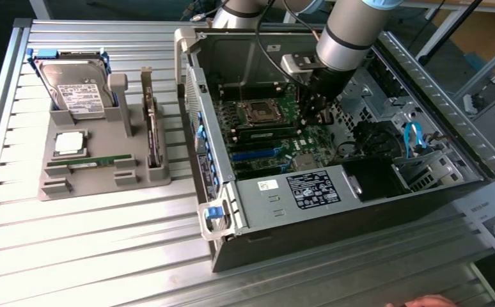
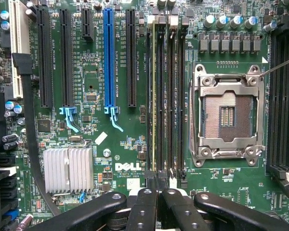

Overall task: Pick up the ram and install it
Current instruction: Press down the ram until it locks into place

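Slatted metal table (image 1: 102,236) carries an open computer case (image 1: 350,211) and a grey holder tray (image 1: 60,192). A person's hand (image 1: 418,300) shows at the table's near edge. The gripper (image 2: 159,192) is inside the case, jaws clenched together directly above the memory slots (image 2: 171,96). Just beyond the jaws, the ram, a thin pale-green strip (image 2: 154,96), stands in one slot. Another ram (image 1: 89,163) stands on edge in the tray, outside the case and well apart from the jaws.
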Controlling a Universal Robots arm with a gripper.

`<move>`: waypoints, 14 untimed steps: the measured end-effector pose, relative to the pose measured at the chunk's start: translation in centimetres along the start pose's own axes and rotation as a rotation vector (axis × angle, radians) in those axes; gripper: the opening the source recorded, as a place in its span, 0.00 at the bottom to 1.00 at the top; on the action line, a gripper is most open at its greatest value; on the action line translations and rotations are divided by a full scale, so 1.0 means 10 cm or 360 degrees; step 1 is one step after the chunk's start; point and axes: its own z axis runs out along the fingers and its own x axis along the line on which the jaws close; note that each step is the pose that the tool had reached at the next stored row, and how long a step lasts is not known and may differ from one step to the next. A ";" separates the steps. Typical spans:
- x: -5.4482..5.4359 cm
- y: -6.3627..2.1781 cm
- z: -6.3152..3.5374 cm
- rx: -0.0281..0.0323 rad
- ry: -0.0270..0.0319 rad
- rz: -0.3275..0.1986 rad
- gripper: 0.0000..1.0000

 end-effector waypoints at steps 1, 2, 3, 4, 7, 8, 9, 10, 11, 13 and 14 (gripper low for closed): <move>0.00 0.000 0.002 0.00000 0.00000 0.0000 0.10; 0.00 0.000 0.003 0.00000 0.00000 0.0000 0.10; 0.00 0.000 0.004 0.00000 0.00000 0.0000 0.10; 0.00 0.000 0.005 0.00000 0.00000 0.0000 0.10; 0.00 0.000 0.006 -0.00001 -0.00001 0.0000 0.10; 0.00 0.000 0.006 0.00000 0.00001 0.0000 0.10; 0.00 0.000 0.006 0.00000 -0.00001 0.0000 0.10; 0.00 0.000 0.004 0.00001 -0.00005 0.0000 0.10; 0.00 0.000 -0.001 0.00002 -0.00009 0.0000 0.10; 0.00 0.000 -0.018 0.00001 -0.00003 0.0000 0.10; 0.00 0.000 -0.026 0.00001 -0.00003 0.0000 0.10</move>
